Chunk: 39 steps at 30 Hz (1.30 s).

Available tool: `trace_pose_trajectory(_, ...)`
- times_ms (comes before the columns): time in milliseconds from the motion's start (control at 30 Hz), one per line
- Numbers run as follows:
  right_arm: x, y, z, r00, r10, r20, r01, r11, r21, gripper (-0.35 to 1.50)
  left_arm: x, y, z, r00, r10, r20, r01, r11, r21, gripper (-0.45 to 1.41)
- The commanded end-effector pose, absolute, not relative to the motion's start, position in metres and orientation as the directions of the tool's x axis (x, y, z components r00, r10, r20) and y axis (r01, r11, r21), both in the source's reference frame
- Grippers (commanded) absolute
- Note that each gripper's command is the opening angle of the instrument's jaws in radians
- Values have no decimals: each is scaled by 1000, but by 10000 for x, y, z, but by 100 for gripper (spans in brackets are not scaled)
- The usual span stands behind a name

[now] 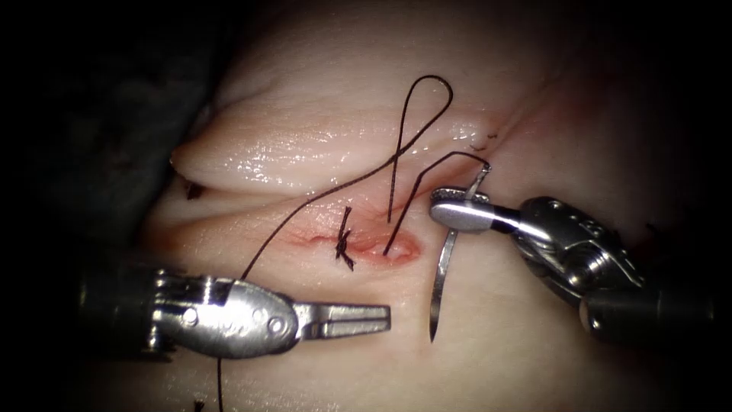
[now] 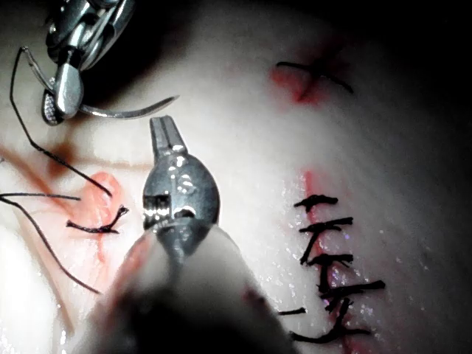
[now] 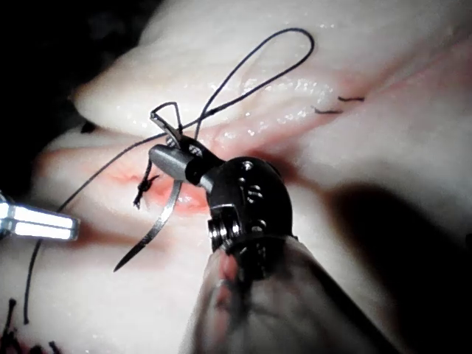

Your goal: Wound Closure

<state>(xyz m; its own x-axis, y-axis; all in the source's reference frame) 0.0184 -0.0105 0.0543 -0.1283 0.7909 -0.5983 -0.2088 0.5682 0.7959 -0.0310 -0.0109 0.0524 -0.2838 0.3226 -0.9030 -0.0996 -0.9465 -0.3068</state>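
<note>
The curved needle [image 1: 441,267] is held above the tissue [image 1: 534,358], just right of the cut [image 1: 366,246], with its point toward the near edge. My right tool [image 1: 441,207] is shut on it near the thread end [image 3: 156,153]. From that end the dark thread [image 1: 427,169] arcs left into the right end of the cut. A loop [image 1: 427,80] rises over the far fold, and a long strand [image 1: 282,229] runs down behind the left tool. A knot [image 1: 345,246] sits on the cut. My left tool [image 1: 385,317] is shut on nothing, near side of the cut [image 2: 161,127].
A glistening fold of tissue [image 1: 305,149] rises behind the cut. Dark cloth [image 1: 91,114] borders the far left. Short cut thread ends [image 1: 482,141] lie at the back right. Several finished stitches [image 2: 328,247] line another red cut in the left wrist view.
</note>
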Motion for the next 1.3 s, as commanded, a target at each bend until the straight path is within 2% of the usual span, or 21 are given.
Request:
trace_pose_trajectory(33, 192, -111, 549, -123, 773, -623, -209, 593, 777, -35, -313, -110, 534, -293, 331, -897, -108, -944, -313, -45)
trace_pose_trajectory(400, 193, -118, 549, -102, 689, -718, -221, 688, 691, -35, -317, -83, 576, -542, 336, -770, -223, -941, -254, -45)
trace_pose_trajectory(567, 194, -118, 548, -101, 654, -750, -224, 720, 657, -35, -316, -85, 600, -658, 327, -679, -228, -945, -233, -45)
trace_pose_trajectory(733, 197, -119, 549, -106, 643, -759, -223, 728, 648, -35, -317, -95, 618, -762, 287, -580, -177, -954, -240, -45)
trace_pose_trajectory(1300, 212, -127, 553, -78, 556, -827, -224, 799, 558, -35, -333, -82, 646, -781, 296, -550, -199, -953, -230, -45)
